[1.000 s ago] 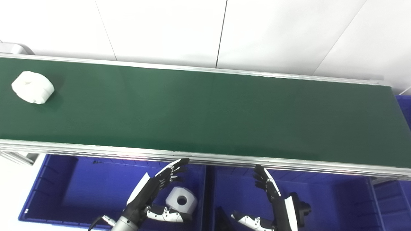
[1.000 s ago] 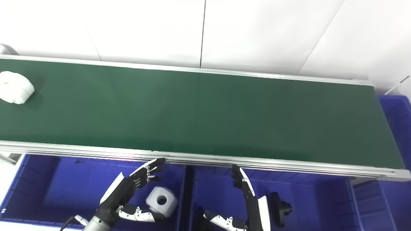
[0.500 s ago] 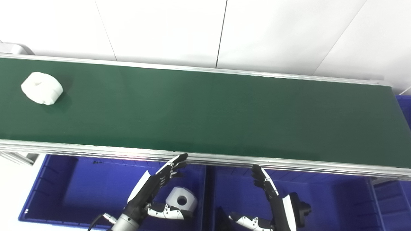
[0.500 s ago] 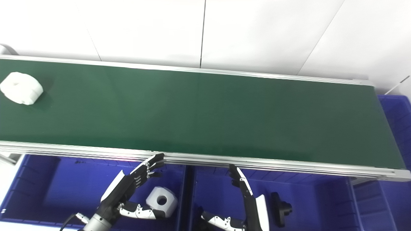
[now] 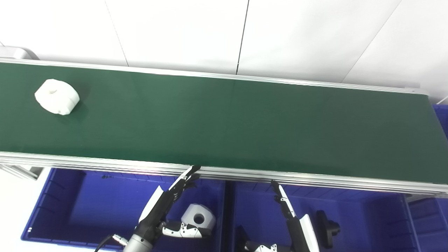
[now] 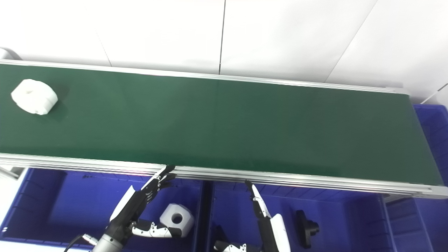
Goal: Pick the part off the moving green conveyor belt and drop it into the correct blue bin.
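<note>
A plain white wall [image 5: 182, 31] made of large smooth panels fills the upper part of both views. Thin dark seams [image 5: 242, 36] divide the panels, one running nearly straight down the middle and others slanting off to the left and right. The light is bright and even, with no strong shadows on the wall. At the lower left corner, a patch of white floor [image 5: 14, 206] shows.

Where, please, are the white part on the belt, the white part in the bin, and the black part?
White part on belt [image 5: 56, 96], left eye view, top face.
White part in bin [image 5: 198, 217], left eye view, holed face.
Black part [image 6: 306, 229], right eye view, body.
</note>
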`<control>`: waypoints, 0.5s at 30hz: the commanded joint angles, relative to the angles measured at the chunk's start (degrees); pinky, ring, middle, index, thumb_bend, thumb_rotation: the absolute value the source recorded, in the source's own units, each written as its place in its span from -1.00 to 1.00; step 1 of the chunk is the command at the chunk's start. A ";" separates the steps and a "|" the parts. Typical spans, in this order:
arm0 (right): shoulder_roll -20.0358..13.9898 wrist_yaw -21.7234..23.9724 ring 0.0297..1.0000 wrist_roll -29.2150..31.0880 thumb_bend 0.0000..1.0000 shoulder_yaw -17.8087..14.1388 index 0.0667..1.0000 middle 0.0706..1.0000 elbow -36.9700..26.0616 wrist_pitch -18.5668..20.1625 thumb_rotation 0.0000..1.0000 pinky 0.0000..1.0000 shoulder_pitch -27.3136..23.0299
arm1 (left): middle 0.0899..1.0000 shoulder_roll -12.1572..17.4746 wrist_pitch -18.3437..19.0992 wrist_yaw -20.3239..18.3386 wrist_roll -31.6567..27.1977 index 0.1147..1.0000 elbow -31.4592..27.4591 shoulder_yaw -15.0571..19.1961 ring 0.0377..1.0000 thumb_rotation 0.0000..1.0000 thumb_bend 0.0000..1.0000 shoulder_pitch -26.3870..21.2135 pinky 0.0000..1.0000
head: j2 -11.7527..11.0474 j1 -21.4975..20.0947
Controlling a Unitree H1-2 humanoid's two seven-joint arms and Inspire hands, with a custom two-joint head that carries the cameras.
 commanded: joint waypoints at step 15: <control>-2.31 -1.23 0.89 2.58 0.76 1.73 1.00 0.98 1.01 -2.73 0.03 0.73 -1.15 | 0.81 2.72 -2.29 9.04 3.07 0.72 -0.39 -6.60 0.74 -0.68 0.72 -0.53 0.51 | -6.70 12.89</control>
